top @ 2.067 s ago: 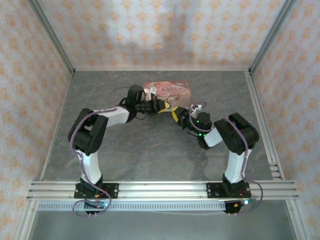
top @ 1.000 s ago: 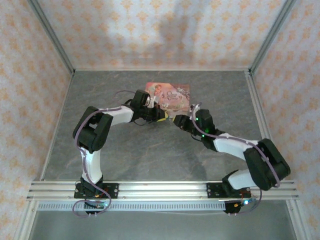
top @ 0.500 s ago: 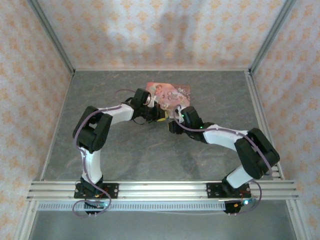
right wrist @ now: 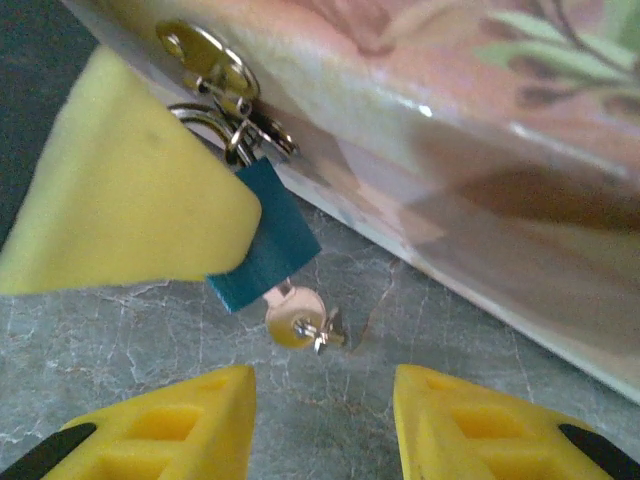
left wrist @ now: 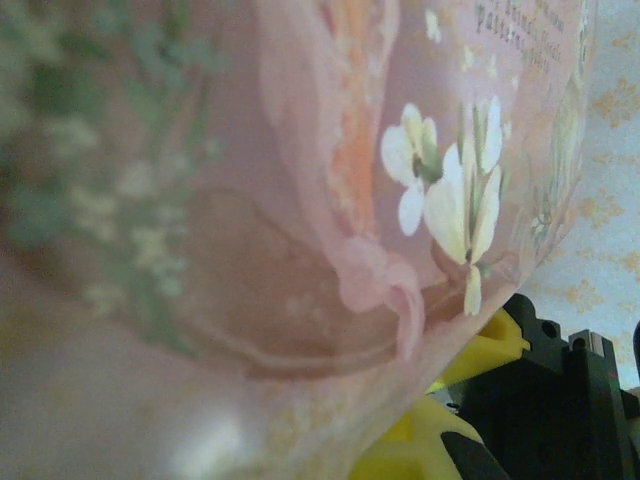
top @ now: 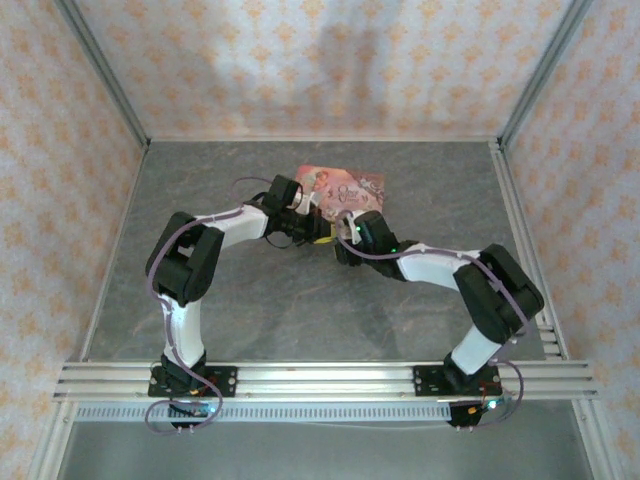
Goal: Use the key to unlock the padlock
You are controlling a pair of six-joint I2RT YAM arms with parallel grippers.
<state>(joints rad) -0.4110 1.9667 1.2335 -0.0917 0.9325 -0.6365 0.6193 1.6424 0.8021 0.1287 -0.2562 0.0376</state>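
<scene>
The left fingers (right wrist: 120,190) lay a yellow pad against the padlock (right wrist: 268,245), which hangs at the tin (right wrist: 480,150) hasp. Whether they grip it, I cannot tell. The key (right wrist: 298,323) seems seated in the keyhole, just above the tabletop (right wrist: 120,330). The right fingers (right wrist: 190,420) stand wide, empty — next, likely, close on the key's head and turn.

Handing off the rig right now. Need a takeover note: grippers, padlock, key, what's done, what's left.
Right gripper: open, empty, fingertips just short of the key.
Left gripper: at the tin box front; a yellow finger pad lies against the padlock; open or shut unclear.
Padlock: blue, hanging on the tin's hasp; shackle looks closed.
Key: in the padlock's bottom end, head sticking out.
Done: key inserted.
Left: grip the key head, turn it, free the shackle.
</scene>
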